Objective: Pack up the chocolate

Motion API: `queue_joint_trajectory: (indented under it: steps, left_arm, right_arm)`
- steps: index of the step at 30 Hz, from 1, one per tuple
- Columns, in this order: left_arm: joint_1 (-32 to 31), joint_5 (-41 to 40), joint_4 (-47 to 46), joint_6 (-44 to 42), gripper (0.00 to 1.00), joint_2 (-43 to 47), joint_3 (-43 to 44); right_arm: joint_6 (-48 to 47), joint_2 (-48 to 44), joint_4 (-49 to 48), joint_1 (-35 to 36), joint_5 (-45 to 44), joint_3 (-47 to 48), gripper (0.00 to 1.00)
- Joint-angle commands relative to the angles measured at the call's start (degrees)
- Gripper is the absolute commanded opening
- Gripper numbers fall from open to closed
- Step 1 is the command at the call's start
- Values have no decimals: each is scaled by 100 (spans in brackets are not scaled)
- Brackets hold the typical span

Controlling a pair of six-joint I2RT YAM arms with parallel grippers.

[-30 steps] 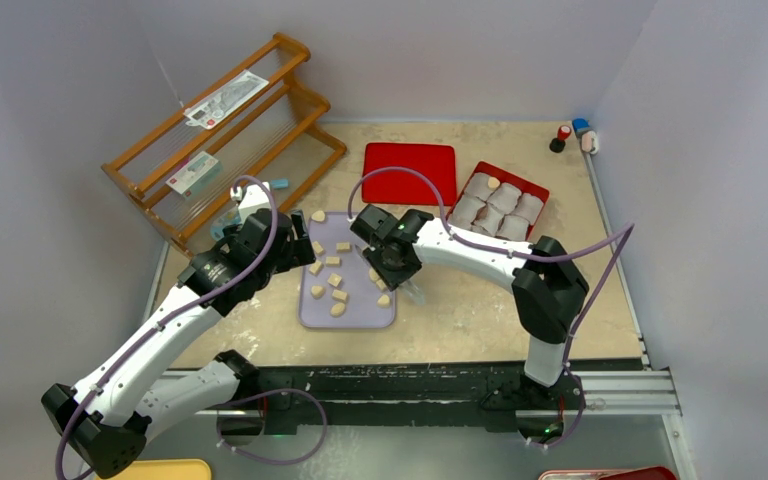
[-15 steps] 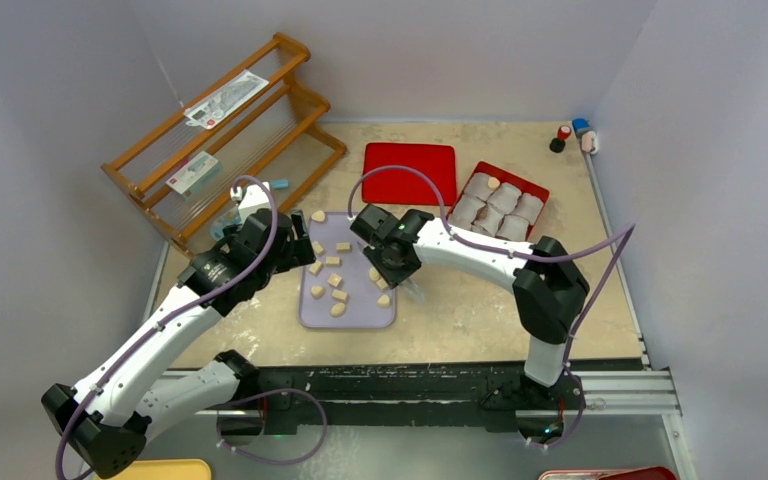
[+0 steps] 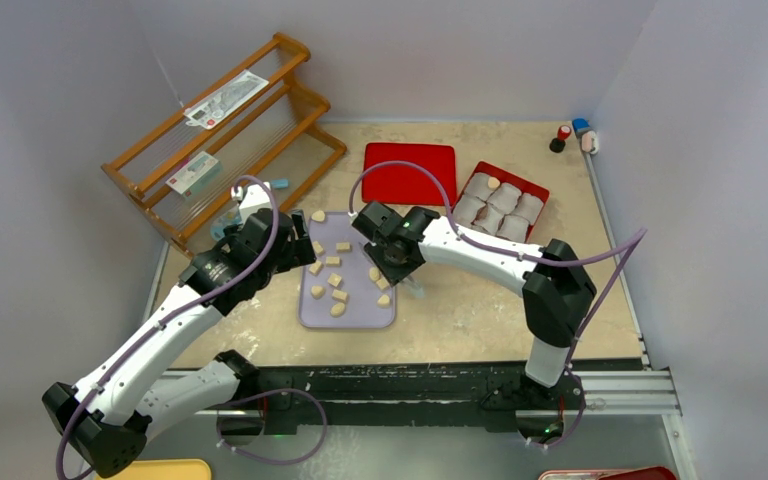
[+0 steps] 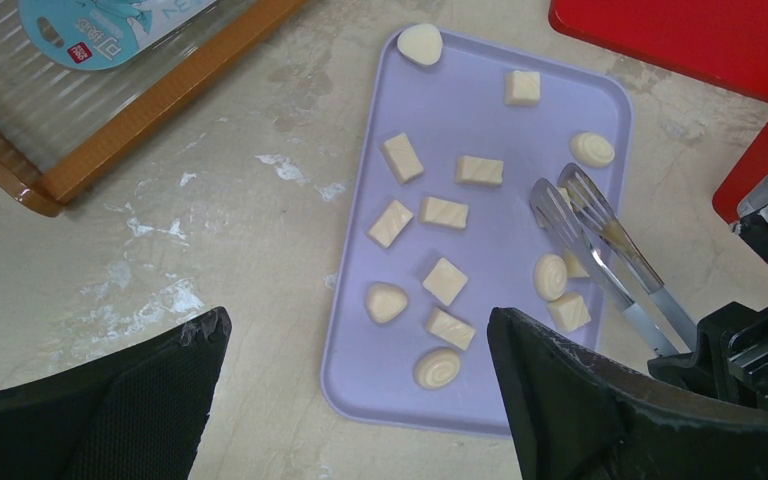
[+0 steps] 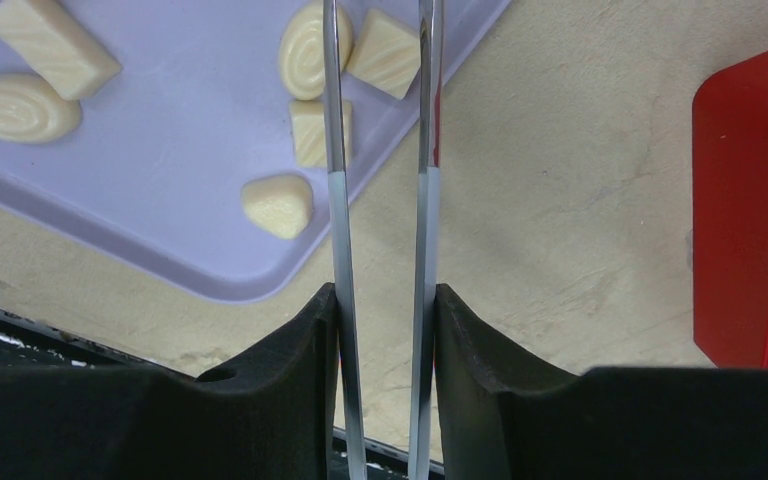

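Right claw (image 5: 382, 300) pinching metal tongs (image 5: 336, 220) over chocolate (image 4: 445, 281) at 3 o'clock edge of lavender tray (image 4: 560, 60); left claw (image 4: 355, 330) spread, 9 o'clock.

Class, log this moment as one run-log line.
right gripper: shut on metal tongs, tips over lilac tray | left gripper: open, empty | pale tan chocolate pieces: most on tray, one in red box

Plain lilac-grey walls (image 3: 400, 50) on three sides. Beige mottled stone-look desk (image 3: 480, 310), white scuffs beside left hand (image 3: 298, 255). Orange-brown wooden three-tier rack (image 3: 222, 135) beyond that hand, leftward, by back wall. Even light.
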State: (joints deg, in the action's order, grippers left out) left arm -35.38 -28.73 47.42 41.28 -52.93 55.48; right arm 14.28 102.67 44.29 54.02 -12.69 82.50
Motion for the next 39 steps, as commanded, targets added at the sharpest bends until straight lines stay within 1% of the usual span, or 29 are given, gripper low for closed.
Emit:
queue_joint_trajectory:
  steps: [1, 8, 14, 15, 16, 17, 19, 20, 23, 25, 28, 30, 35, 37, 39]
  left_arm:
    - [1, 3, -136, 12, 100, -14, 13]
    - [2, -1, -170, -14, 100, -54, 20]
    - [2, 8, -185, -40, 100, -86, 33]
    - [0, 8, -189, -47, 100, -93, 34]
    - [4, 8, -189, -48, 100, -95, 33]
    - [3, 8, -189, -49, 100, -90, 33]
    - [-3, 8, -189, -58, 100, -88, 38]
    - [-1, 8, -181, -58, 100, -94, 38]
    - [2, 8, -180, -66, 100, -102, 39]
    - [-1, 8, -180, -72, 100, -102, 49]
    - [3, 0, -174, -92, 100, -105, 80]
    - [0, -9, -164, -93, 100, -112, 78]
    - [4, -10, -154, -85, 100, -100, 85]
    - [2, -10, -145, -76, 100, -103, 77]
    - [-1, -3, -145, -67, 100, -98, 62]
  right_arm:
    - [-22, -353, 82, 37, -56, 305, 0]
    - [-70, -365, 100, 34, -120, 407, 0]
    - [-117, -222, 96, 38, -61, 283, 0]
    - [-120, -152, 167, 38, -40, 306, 2]
    - [-108, -96, 182, 38, -35, 299, 6]
    - [-89, -93, 152, 36, -20, 256, 12]
    - [-67, -119, 68, 32, 13, 148, 27]
    - [-71, -124, 41, 38, -2, 115, 32]
    - [-84, -92, 27, 38, -6, 78, 37]
    - [-95, -74, 19, 35, 17, 62, 42]
    - [-98, -64, -18, 38, 48, 25, 46]
    - [-88, -51, -26, 38, 64, 12, 47]
    - [-81, -63, -47, 38, 65, -27, 46]
    - [-75, -75, -52, 38, 65, -32, 44]
    - [-72, -101, -58, 34, 52, -65, 38]
